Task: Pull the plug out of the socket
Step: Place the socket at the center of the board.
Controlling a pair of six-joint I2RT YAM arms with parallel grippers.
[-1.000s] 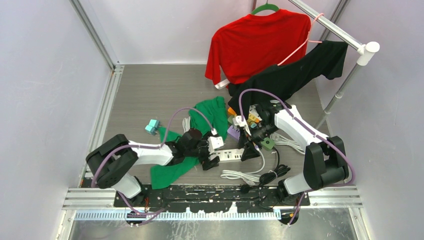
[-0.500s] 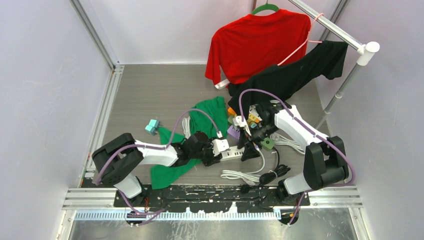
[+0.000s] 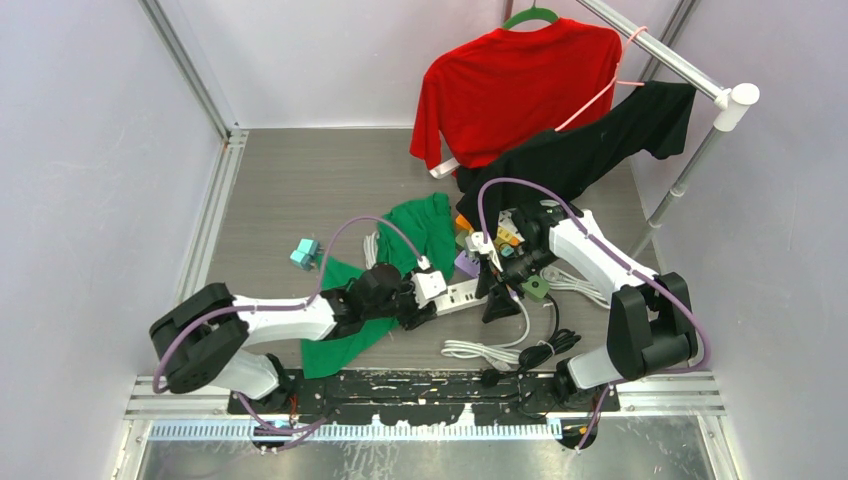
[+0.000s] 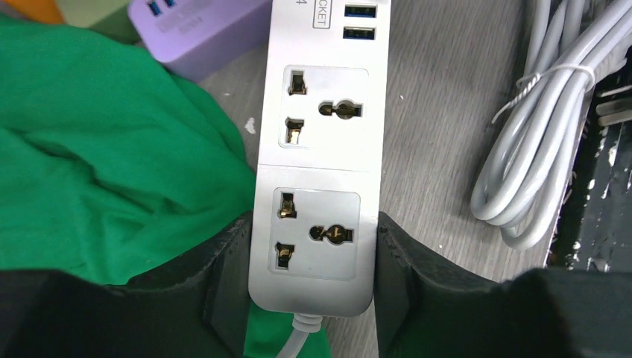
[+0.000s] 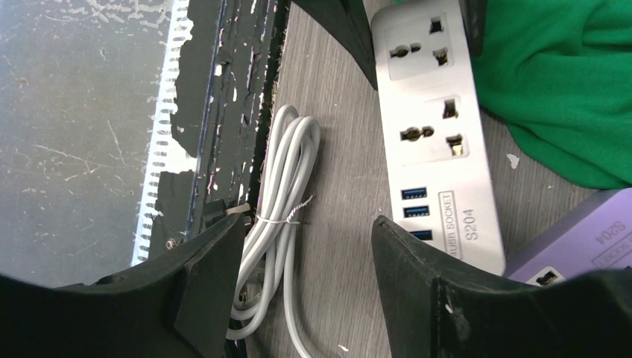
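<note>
The socket is a white power strip (image 3: 462, 293) being lifted off the table beside a green cloth (image 3: 425, 235). In the left wrist view the power strip (image 4: 320, 149) shows two empty outlets and USB ports. The plug is out of view. My left gripper (image 4: 313, 250) is shut on the strip's cord end, one black finger (image 4: 223, 276) against each long side; it shows from above as the left gripper (image 3: 425, 303). My right gripper (image 5: 309, 257) stands open well above the table by the strip's USB end (image 5: 440, 224), holding nothing; from above the right gripper (image 3: 497, 298) is right of the strip.
A tied white cord bundle (image 5: 279, 186) lies between the strip and the black front rail (image 3: 420, 385). A purple USB block (image 4: 194, 26) sits beside the strip. Small coloured items (image 3: 505, 240), a teal block (image 3: 303, 251) and red and black shirts on a rack (image 3: 520, 85) stand behind.
My left gripper has closed on the strip's cord end, and the strip has shifted a little away from the front rail and tilted. The right arm has not moved.
</note>
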